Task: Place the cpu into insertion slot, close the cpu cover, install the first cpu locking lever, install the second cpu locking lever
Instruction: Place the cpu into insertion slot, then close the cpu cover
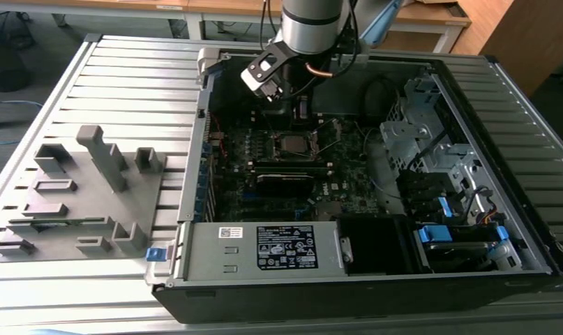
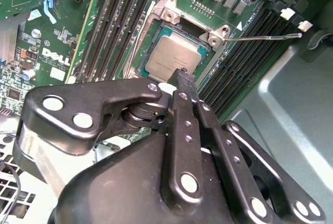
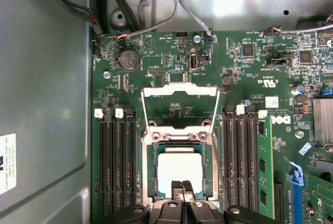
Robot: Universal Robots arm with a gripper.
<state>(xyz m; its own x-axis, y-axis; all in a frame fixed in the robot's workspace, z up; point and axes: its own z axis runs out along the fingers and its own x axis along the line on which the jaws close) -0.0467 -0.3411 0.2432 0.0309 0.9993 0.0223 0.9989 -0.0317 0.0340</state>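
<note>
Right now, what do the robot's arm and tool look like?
The arm is a smooth silver-grey cylinder. The tool is glossy black, built from flat linkage bars joined by round silver pins, and it narrows to two slim black fingers.

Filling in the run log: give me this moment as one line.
silver-grey square chip seated in black square socket | silvery hinged metal cover frame open | gripper shut, at chip's edge

The silver-grey tubular arm (image 1: 311, 24) ends in a glossy black linkage gripper (image 2: 180, 74) studded with round silvery pins (image 2: 189, 183).
</note>
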